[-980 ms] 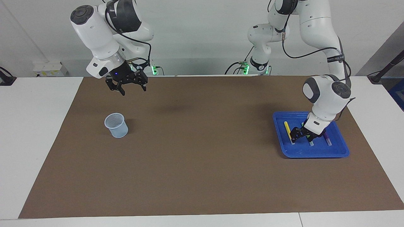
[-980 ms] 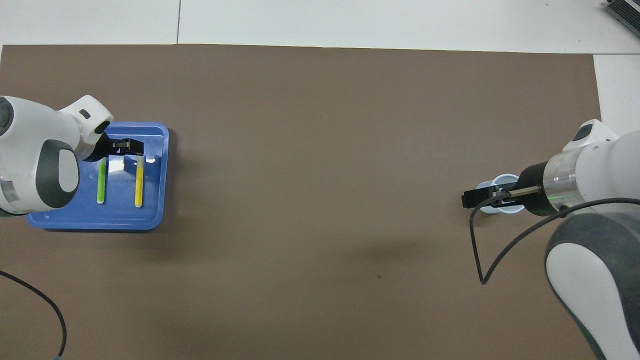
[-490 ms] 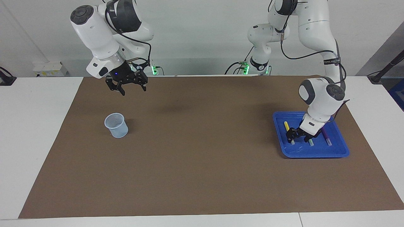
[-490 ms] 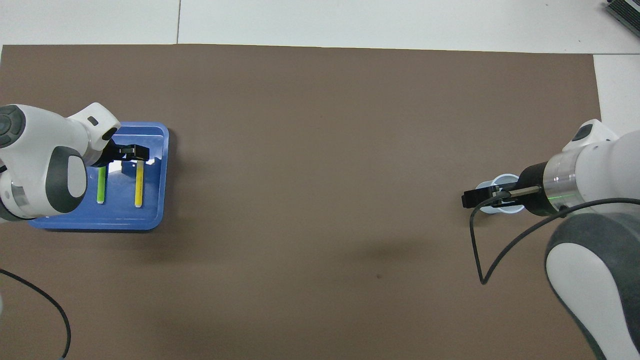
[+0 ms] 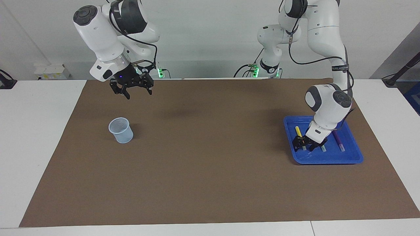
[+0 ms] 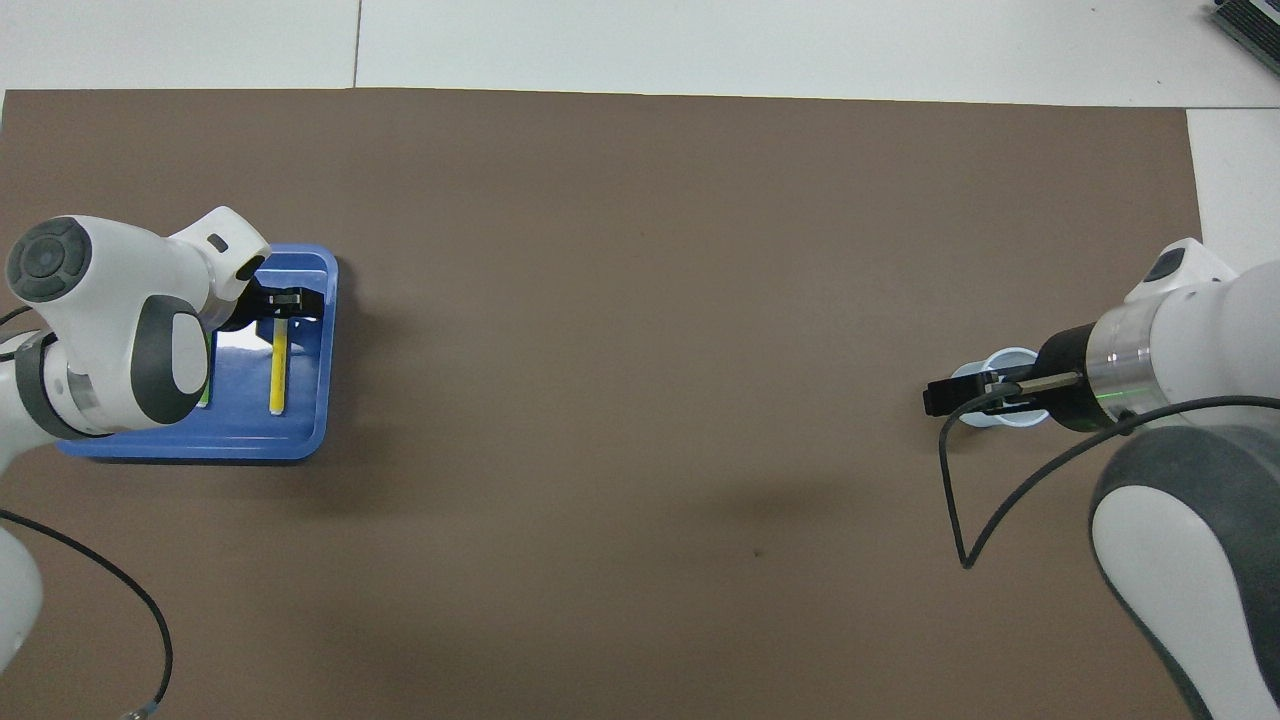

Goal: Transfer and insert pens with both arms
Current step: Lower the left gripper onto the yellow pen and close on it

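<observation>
The yellow pen, the green pen and the purple pen lie side by side in a blue tray. My left gripper is open and low in the tray, one finger on each side of the yellow pen's end farther from the robots. In the overhead view the left gripper covers that end of the yellow pen. The arm hides the purple pen and most of the green pen there. My right gripper is open and empty and waits in the air.
A pale blue mesh cup stands on the brown mat toward the right arm's end. In the overhead view the right gripper partly covers the cup. The tray sits toward the left arm's end.
My left gripper has moved a little sideways over the yellow pen and has come down lower. The right arm has not moved.
</observation>
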